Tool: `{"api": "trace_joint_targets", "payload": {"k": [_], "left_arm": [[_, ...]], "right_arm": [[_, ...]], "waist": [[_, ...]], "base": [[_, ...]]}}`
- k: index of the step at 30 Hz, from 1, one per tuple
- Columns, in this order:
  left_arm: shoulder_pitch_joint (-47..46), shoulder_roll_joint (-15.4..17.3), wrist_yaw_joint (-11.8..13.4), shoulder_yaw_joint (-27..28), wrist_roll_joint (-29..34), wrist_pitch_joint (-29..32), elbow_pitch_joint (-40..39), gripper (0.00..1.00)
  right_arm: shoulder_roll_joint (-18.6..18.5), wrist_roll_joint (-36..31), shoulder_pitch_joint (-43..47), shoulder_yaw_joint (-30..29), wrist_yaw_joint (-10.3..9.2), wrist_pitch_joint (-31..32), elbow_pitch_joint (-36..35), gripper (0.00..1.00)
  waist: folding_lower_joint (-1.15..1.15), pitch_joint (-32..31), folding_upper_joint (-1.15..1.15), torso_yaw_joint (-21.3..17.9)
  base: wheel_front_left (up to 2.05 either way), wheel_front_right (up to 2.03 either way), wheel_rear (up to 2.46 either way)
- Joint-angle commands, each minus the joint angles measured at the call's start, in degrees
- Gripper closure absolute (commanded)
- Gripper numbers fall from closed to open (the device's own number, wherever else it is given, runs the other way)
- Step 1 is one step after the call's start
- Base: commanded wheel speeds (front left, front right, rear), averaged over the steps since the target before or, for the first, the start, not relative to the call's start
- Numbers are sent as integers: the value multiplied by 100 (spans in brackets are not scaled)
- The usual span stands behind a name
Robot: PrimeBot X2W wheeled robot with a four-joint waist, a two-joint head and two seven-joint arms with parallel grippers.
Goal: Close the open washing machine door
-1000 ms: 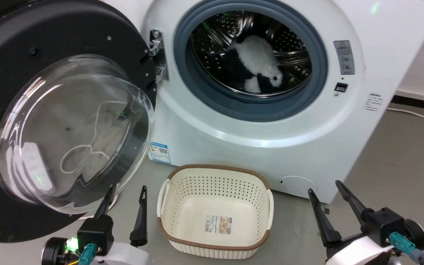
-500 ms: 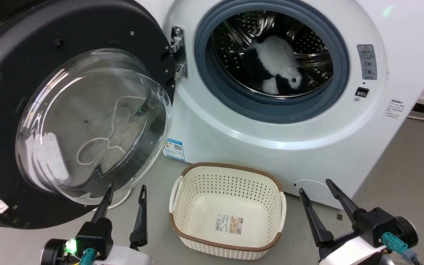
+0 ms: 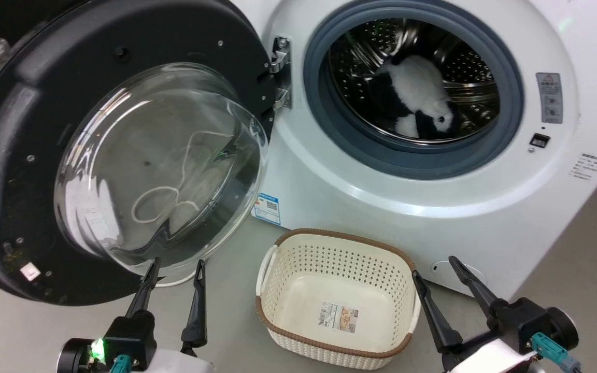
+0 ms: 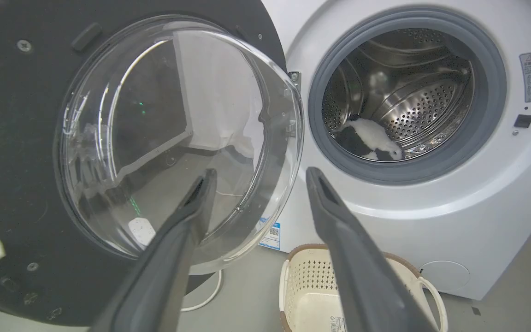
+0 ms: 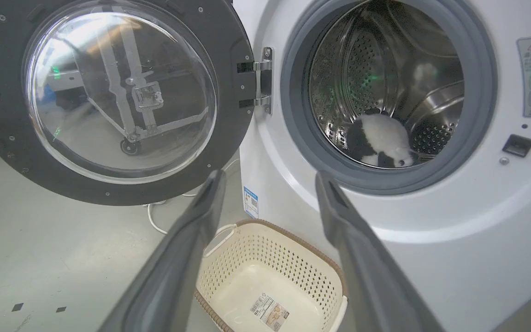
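Observation:
The washing machine door (image 3: 18, 171) (image 4: 12, 138) (image 5: 228, 120) hangs wide open to the left of the drum opening (image 3: 412, 88), black-rimmed with a bulging clear glass bowl (image 3: 158, 166), held by a metal hinge (image 3: 280, 72). A black-and-white plush toy (image 3: 423, 98) lies inside the steel drum. My left gripper (image 3: 176, 265) stands open just below the glass bowl, nothing between its fingers. Open and empty too, my right gripper (image 3: 436, 265) sits low at the right, in front of the machine's lower panel.
A cream perforated basket (image 3: 278, 264) with a brown rim stands empty on the grey floor between my grippers, right before the white washing machine (image 3: 360, 202). A white cable (image 3: 174, 282) lies on the floor under the door.
The whole head view has shifted, so the camera turned left: door, machine and basket sit further right in the picture. Both grippers stay open and have moved and turned a little.

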Motion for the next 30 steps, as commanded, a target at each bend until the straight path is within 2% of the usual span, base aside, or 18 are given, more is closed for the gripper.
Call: {"api": "trace_joint_targets", "payload": {"k": [1,9,10,19,21,22,26,30], "left_arm": [[85,1,20,-25,-24,-54,0,0],[109,-2,-13,-94,-139,-174,19,0],[111,-2,-74,-122,-200,-210,64,100],[-73,-4,-106,162,-616,-318,-357,100],[-158,-1,-198,259,-672,-342,-480,100],[-352,-2,-316,555,-1021,-378,-650,100],[-797,147,-436,1276,-1716,-426,-707,100],[-1395,581,-421,1913,-2258,-224,-601,100]], "right_arm": [[-32,62,-53,27,3,-62,23,0],[-62,146,-17,97,3,-182,78,0],[-62,160,3,106,3,-218,75,0],[-54,157,181,47,4,-326,0,0],[-59,146,234,15,4,-349,-36,0],[-59,127,325,-72,4,-385,-95,0],[-80,111,374,-73,4,-433,-160,0],[-162,109,290,-47,4,-481,-212,0]], "waist": [[0,2,0,44],[0,5,0,286],[0,2,0,356],[0,-8,0,562],[0,25,0,601],[0,58,0,658],[0,175,0,590],[0,376,0,452]], "base": [[0,0,0],[0,0,0],[0,0,0],[0,0,0],[0,0,0],[0,0,0],[0,0,0],[0,0,0]]}}
